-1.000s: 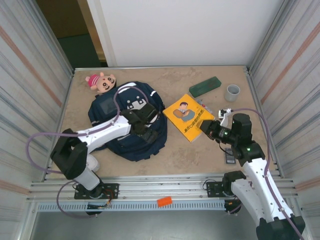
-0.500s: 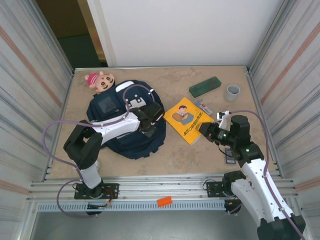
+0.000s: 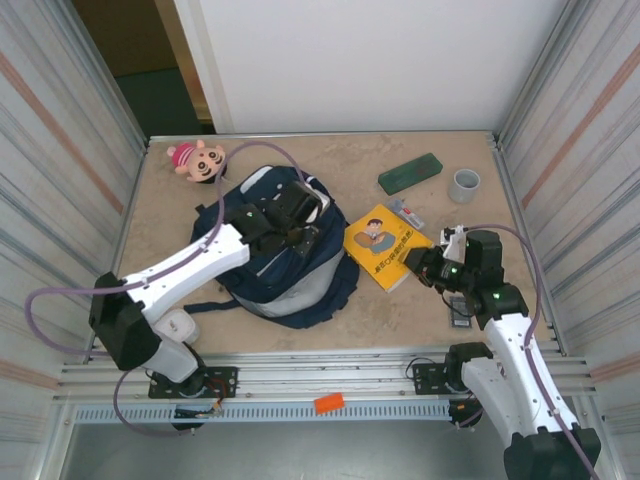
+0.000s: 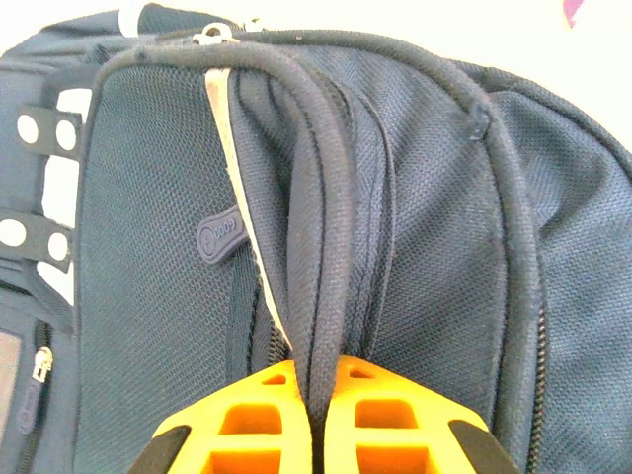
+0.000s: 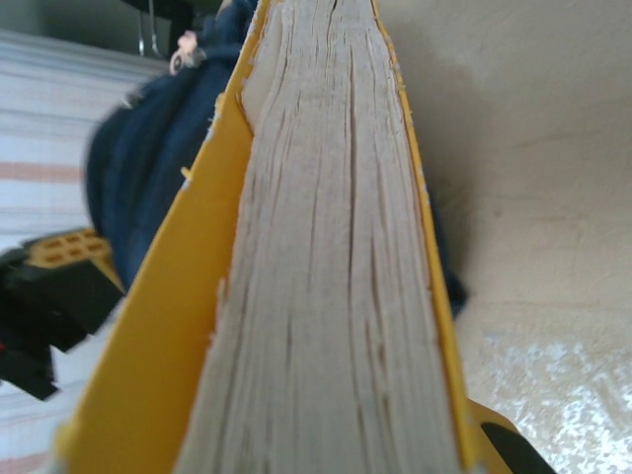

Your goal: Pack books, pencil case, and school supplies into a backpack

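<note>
The navy backpack (image 3: 270,270) lies left of centre, its pale grey lining showing along the lower right. My left gripper (image 3: 303,213) is shut on a piped edge of the backpack (image 4: 326,247), the orange fingers (image 4: 252,415) pinching the cord between them. The yellow book (image 3: 385,243) lies right of the backpack. My right gripper (image 3: 422,263) is shut on its near right edge, and the book's page edges (image 5: 326,296) run up the right wrist view. The green pencil case (image 3: 410,172) lies at the back. A white-and-red stick (image 3: 405,212) and a dark flat device (image 3: 460,311) are on the table.
A pink plush doll (image 3: 197,158) sits at the back left and a grey cup (image 3: 464,184) at the back right. Striped curtains close in both sides of the table (image 3: 380,310).
My left gripper went from open to shut on the backpack's edge and pulled it up and back, so the grey lining now shows. The right gripper kept hold of the book and shifted slightly.
</note>
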Tool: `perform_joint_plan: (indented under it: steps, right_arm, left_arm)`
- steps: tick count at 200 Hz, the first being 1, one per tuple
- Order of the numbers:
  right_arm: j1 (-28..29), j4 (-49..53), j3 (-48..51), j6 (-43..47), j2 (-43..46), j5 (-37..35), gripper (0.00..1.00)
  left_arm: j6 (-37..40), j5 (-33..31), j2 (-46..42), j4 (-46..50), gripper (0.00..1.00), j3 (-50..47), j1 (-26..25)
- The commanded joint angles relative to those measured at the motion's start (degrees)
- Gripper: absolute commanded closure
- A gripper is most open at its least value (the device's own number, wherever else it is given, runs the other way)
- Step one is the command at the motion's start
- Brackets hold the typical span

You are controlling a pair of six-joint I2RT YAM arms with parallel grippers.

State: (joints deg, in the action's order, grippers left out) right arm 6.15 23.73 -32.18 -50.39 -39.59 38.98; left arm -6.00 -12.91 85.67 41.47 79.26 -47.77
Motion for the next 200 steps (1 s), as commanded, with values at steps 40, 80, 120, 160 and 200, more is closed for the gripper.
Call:
perform_joint_plan:
  steps: [40,80,120,160,200]
  right_arm:
    - [5.55,-4.35,4.82,-6.20,6.60,3.27,1.00]
    - [21.41,-18.20,10.02,-15.29,5.76,-8.55,1.00]
    - [31.60,-36.59,13.49,-20.19,0.87,-19.82,1.00]
    - [34.24,-42.53,12.01,-19.57,-3.77,-24.55,1.00]
    - [37.35,-51.64,11.37,-20.53,-12.61,-30.58,1.00]
  left_arm:
    - [-1.93,10.19,-1.29,1.60,1.00,8.59,2.66]
    - [-3.18,14.63,-0.86,1.51,1.00,9.59,5.07]
    - [-4.15,17.62,-0.69,0.41,1.00,8.90,6.59]
    - [-4.72,19.82,-1.36,-0.12,1.00,8.46,7.84]
    - [-5.67,23.03,-2.03,-1.74,1.00,7.75,8.96]
